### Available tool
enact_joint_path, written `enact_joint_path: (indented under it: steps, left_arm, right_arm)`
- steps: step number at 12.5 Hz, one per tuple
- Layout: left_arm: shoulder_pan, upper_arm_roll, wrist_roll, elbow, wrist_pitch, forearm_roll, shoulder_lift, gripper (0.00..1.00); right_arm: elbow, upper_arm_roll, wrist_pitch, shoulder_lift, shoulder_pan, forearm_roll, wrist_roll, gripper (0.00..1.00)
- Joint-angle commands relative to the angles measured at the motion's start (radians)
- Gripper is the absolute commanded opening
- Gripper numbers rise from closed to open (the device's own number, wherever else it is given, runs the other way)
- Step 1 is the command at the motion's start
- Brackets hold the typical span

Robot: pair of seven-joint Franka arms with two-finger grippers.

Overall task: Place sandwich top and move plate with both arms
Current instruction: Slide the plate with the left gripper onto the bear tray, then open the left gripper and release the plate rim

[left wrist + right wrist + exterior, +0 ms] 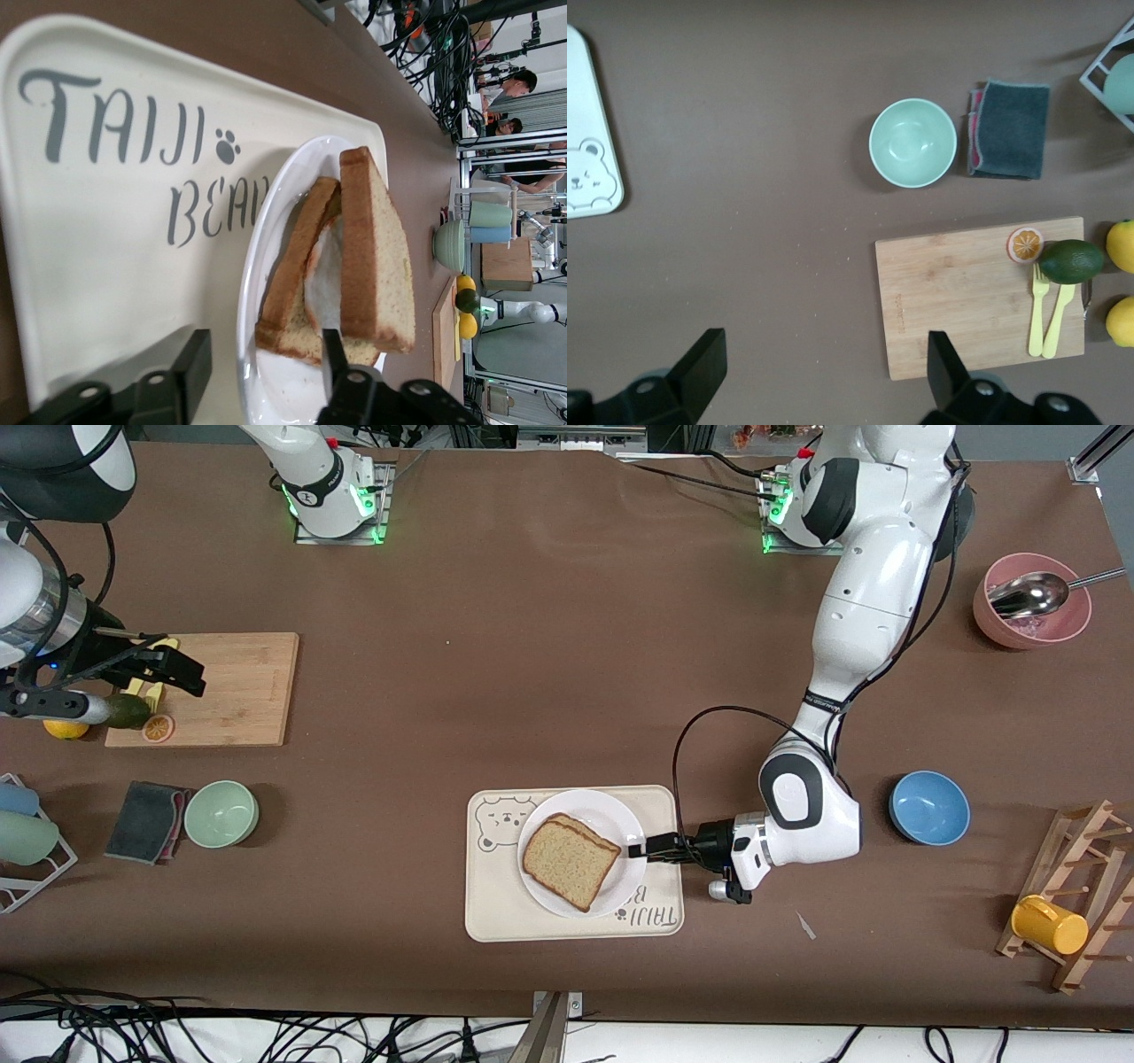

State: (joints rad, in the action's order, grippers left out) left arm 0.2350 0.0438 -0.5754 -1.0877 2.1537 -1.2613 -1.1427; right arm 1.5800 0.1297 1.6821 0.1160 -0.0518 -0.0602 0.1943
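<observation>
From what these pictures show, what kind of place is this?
Probably a robotics lab staged as a kitchen. Two arms are bolted to a brown table holding a sandwich on a plate, a cutting board and bowls, while loose cables run along its edge.

A rectangular wooden cutting board (205, 688) carrying yellow plastic cutlery (1046, 312) lies near the table's right-arm end; a pale green bowl (221, 812) sits nearer the front camera.

Your front view looks down from high across the table, facing both arm bases. Your left wrist view sits low and close beside the plate (275, 292) on the tray (106, 266). Your right wrist view looks straight down from high over the cutting board (966, 292), sharing the tray's bear corner (589, 177) with the front view.
</observation>
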Motion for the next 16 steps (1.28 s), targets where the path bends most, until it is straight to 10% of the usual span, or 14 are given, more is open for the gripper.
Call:
enact_joint_path:
  steps: [1, 6, 16]
  left_arm:
    - [-0.009, -0.010, 0.006, 0.006, -0.023, 0.054, 0.018, 1.00]
    - [-0.025, -0.013, 0.144, 0.003, -0.106, 0.161, 0.105, 1.00]
    - [-0.074, -0.012, 0.322, 0.008, -0.495, 0.949, 0.398, 1.00]
  right_arm:
    - [-0.014, -0.001, 0.002, -0.010, 0.000, -0.015, 0.007, 1.00]
    - [-0.034, -0.010, -0.100, -0.012, -0.005, 0.005, -0.092, 1.00]
    - [-0.058, -0.048, -0.150, -0.027, -0.007, 0.079, -0.177, 1.00]
